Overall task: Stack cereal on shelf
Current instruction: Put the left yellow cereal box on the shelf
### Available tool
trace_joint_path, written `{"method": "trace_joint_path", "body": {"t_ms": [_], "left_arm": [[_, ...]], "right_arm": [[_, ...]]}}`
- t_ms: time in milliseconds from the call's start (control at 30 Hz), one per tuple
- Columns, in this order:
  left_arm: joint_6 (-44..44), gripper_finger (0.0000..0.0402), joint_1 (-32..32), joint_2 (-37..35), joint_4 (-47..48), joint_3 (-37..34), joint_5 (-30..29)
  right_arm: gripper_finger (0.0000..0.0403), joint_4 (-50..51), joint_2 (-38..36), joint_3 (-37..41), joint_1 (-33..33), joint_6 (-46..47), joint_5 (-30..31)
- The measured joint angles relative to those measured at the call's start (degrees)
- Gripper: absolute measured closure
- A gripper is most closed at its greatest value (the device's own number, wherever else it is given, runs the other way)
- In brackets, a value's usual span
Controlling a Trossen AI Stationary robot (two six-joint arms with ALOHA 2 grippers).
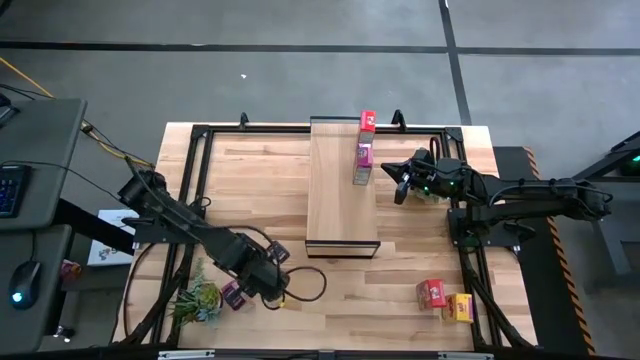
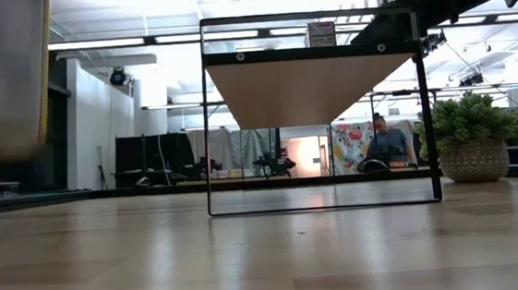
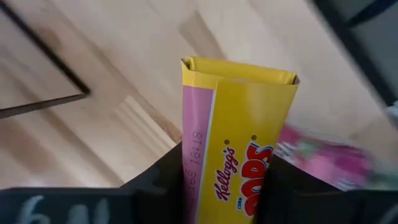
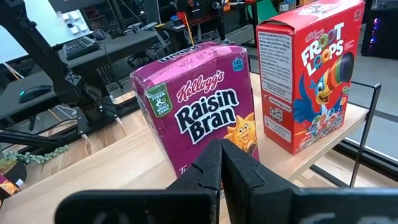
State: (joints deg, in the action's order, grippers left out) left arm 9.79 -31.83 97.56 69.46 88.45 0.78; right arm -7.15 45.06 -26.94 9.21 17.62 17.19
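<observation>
High view: you looked straight down on the wide wooden tabletop (image 1: 250, 180) | low view: level across it, facing the room | wrist views: close up | shared by high and low: the pale plank shelf with dark metal frame (image 1: 335, 200) (image 2: 315, 87).

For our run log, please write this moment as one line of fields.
left gripper: shut on yellow cereal box, near table front | right gripper: shut, empty, beside shelf | on shelf: Raisin Bran box, Froot Loops box
</observation>
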Motion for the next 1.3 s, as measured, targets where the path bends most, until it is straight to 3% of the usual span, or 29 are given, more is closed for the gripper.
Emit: {"method": "trace_joint_path", "body": {"t_ms": [100,233,333,400,600,767,933,1300], "left_arm": [[-1.0,0.0278,-0.1,-1.5,5.8,9.9,-5.3],[5.4,0.0276,0.3,-2.7,7.3,21.9,-24.4],[9.6,0.0276,4.9,-2.5,3.1,27.5,-30.8],[10.9,0.0276,9.9,-2.5,-0.1,28.6,-28.6],[11.5,0.0275,25.1,0.9,-3.7,28.4,-12.3],[14.9,0.0275,31.2,6.2,-7.3,28.4,-3.7],[21.6,0.0275,31.4,9.8,-11.1,28.4,-2.9],[25.5,0.0273,31.3,13.2,-14.3,28.5,-3.3]], "right_arm": [[0.0403,0.0,0.0,0.0,0.0,-0.1,0.0],[0.0403,0.0,0.0,0.0,0.0,0.3,0.0],[0.0403,0.1,0.0,0.0,0.0,0.4,0.0],[0.0403,0.0,0.0,0.0,0.0,0.4,-0.2],[0.0403,0.0,0.0,0.0,0.0,0.3,-0.2],[0.0403,-0.3,0.0,0.0,0.0,0.1,-0.2],[0.0403,-0.4,0.0,0.0,0.0,0.1,-0.2],[0.0403,-0.3,0.0,0.0,0.0,0.1,-0.7]]}}
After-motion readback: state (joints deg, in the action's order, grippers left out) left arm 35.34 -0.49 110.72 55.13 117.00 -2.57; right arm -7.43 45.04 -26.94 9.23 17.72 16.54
